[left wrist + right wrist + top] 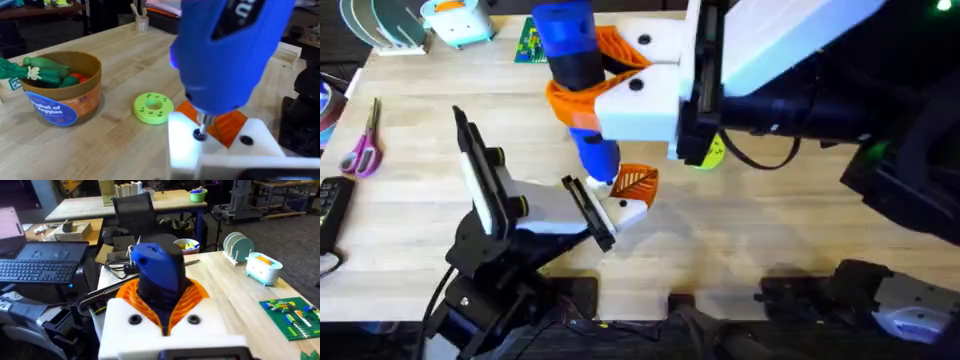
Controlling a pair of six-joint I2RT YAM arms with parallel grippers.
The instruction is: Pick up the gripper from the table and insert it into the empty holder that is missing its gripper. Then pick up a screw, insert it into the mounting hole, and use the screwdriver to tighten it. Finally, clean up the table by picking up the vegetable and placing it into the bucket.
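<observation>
Screwdriver (pixel 575 70), pinched upright by the right gripper (pixel 620 85), stood with its tip on the screw (pixel 200 134) in the holder (pixel 630 207) near the tabletop's middle. The left gripper (pixel 605 215) was closed on that holder.

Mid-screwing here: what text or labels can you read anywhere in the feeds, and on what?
"Bushel of Veggies", partly legible, on the blue label of the bucket.
White lettering on the screwdriver handle: cut off, unreadable.
Print beside the bucket label: too small to read.
</observation>
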